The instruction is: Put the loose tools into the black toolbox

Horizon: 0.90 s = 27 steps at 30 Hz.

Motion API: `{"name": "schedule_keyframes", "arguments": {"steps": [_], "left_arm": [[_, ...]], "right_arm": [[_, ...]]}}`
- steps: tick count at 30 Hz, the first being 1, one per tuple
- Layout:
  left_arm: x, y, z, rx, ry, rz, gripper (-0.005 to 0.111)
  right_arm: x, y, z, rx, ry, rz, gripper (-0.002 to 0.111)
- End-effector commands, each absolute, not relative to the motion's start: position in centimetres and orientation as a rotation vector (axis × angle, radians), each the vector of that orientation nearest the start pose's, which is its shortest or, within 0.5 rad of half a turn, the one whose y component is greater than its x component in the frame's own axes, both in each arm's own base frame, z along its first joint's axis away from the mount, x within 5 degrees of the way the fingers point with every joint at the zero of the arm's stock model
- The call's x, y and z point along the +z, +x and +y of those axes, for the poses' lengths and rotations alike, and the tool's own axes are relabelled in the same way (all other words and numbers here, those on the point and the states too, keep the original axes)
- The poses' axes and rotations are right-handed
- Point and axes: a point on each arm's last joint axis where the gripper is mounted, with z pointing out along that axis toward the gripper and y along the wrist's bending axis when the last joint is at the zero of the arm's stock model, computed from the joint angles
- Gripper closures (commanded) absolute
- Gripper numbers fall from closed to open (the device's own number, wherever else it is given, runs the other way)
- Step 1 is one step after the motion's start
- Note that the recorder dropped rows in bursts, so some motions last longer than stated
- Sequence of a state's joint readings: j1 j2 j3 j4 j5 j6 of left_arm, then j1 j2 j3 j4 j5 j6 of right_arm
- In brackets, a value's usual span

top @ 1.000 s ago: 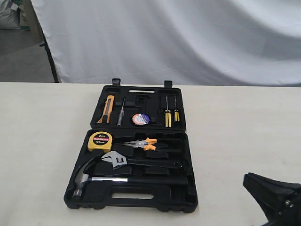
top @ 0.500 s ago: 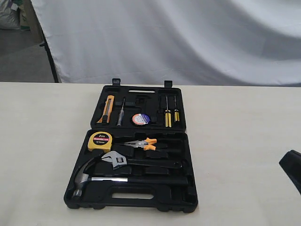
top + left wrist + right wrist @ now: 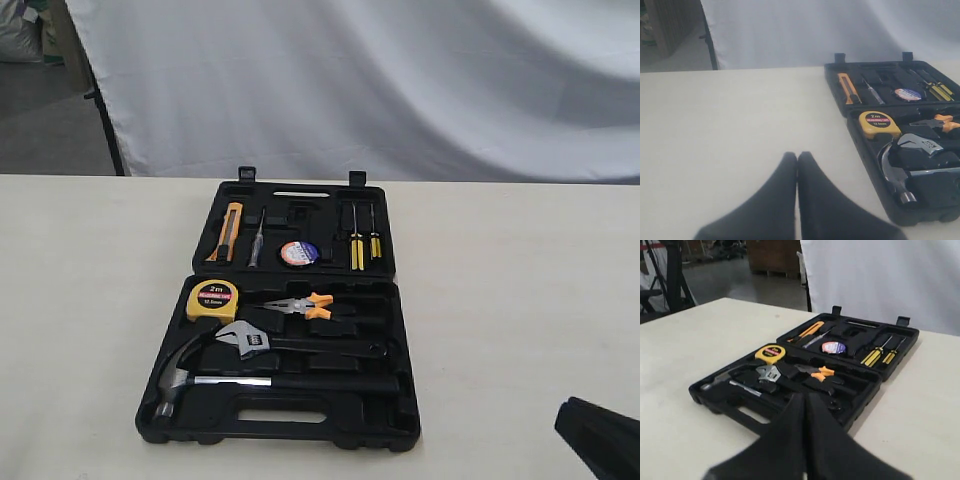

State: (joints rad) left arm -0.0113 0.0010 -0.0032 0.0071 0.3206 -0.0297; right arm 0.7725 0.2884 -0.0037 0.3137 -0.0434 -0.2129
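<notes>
The black toolbox (image 3: pixel 300 425) lies open in the middle of the table. In its near half rest the claw hammer (image 3: pixel 178 378) and the adjustable wrench (image 3: pixel 243 338). The small tape roll (image 3: pixel 298 253) sits in the far half. My right gripper (image 3: pixel 804 396) is shut and empty, off the case's near right corner; in the exterior view only a black part of that arm (image 3: pixel 600 440) shows at the lower right. My left gripper (image 3: pixel 797 156) is shut and empty over bare table, to the left of the case (image 3: pixel 867 150). It does not show in the exterior view.
A yellow tape measure (image 3: pixel 212 299) and orange-handled pliers (image 3: pixel 300 306) also lie in the near half. A yellow utility knife (image 3: pixel 230 231), a tester pen (image 3: pixel 257 240) and two yellow screwdrivers (image 3: pixel 357 246) fill the far half. A white cloth (image 3: pixel 400 80) hangs behind the table.
The right arm has pulled back and down toward the lower right corner of the exterior view. The tools and the case have not moved.
</notes>
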Motion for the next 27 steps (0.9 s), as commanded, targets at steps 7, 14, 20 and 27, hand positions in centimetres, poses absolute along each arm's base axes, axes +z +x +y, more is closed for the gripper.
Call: {"name": "schedule_keyframes", "arguments": {"steps": [7,14,20,27], "left_arm": [[18.4,5.4,-0.1,-0.029,-0.007,1.803,0.106],[18.4,5.4,-0.1,-0.029,-0.007,1.803,0.106],[18.4,5.4,-0.1,-0.029,-0.007,1.803,0.106],[18.4,5.4,-0.1,-0.029,-0.007,1.805,0.106]], "right_arm": [[19.1,5.6,5.5,0.506,-0.750,1.671,0.109],[19.0,5.6,5.5,0.528,-0.723,1.695,0.109],[20.2,5.5,3.3,0.517,-0.318,1.632,0.109],[19.6,5.6,0.5,0.194,0.123,1.671,0.109]]}}
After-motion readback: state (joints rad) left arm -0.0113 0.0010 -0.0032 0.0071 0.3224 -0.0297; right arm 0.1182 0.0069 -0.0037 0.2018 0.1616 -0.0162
